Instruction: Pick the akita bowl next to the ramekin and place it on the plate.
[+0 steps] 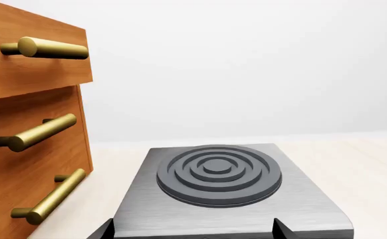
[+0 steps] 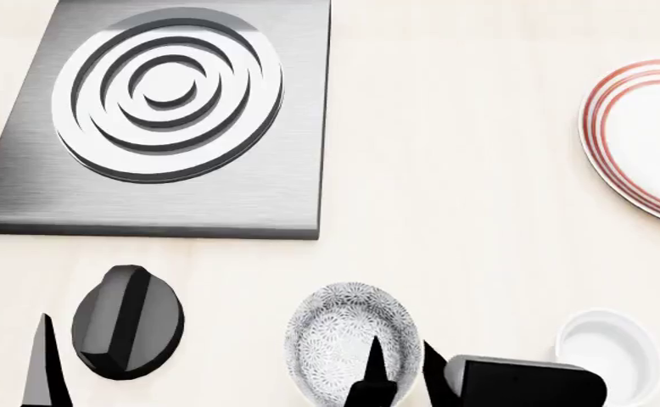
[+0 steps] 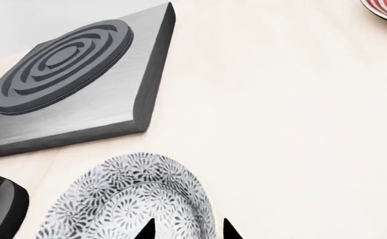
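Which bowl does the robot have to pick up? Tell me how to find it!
Find the big grey stove plate on the pale counter. Come toward the robot from its near right corner to two small dishes side by side. The akita bowl is the one speckled with tiny grey flowers; the ramekin beside it is plain white.

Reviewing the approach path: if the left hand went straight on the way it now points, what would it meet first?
The left hand points over the hot plate, so the raised ringed burner looks first in line. If it clears that, the way seems free up to the back wall. Depth is hard to judge.
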{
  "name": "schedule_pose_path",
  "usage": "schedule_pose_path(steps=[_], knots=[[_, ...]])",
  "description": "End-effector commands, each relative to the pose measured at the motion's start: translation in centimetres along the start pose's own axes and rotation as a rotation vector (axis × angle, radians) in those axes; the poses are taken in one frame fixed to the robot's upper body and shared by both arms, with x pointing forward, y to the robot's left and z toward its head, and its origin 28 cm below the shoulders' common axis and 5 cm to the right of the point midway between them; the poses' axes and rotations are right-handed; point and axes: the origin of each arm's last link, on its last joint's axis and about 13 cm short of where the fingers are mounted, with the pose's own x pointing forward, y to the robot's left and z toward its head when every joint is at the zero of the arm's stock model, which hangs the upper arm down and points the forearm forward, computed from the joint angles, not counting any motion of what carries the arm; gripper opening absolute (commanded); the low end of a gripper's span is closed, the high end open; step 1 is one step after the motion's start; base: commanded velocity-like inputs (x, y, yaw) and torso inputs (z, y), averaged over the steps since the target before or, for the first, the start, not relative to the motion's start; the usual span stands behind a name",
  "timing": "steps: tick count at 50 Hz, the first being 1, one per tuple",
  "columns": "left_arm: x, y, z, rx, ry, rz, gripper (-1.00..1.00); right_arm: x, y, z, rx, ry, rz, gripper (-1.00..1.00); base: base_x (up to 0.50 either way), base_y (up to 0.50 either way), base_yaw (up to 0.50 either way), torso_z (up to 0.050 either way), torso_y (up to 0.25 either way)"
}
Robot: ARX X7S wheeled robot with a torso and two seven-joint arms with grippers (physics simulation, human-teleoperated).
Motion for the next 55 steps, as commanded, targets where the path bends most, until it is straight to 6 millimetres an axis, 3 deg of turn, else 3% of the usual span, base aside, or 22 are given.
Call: schedule_pose_path(steps=[1,18,40,55], knots=[[0.0,0.0,-0.1,0.000,0.003,0.001,1.00,-0.1,-0.4,-0.3,-0.034,-0.004,-0.051,-1.00,0.00,0.00,0.00,0.000,0.000],[0.0,0.0,-0.2,0.001,0.006,-0.002,1.00,-0.6,0.2,0.3,-0.129,-0.052,-0.089,-1.00,0.00,0.00,0.00,0.000,0.000],[0.0,0.0,-0.2,0.000,0.006,0.001,1.00,-1.5,1.0,2.7,0.092,-0.080,0.006,-1.00,0.00,0.00,0.00,0.000,0.000],[-0.1,0.0,-0.1,0.000,0.004,-0.001,1.00,-1.3,1.2,4.6,0.137,-0.109,0.006,-1.00,0.00,0.00,0.00,0.000,0.000]])
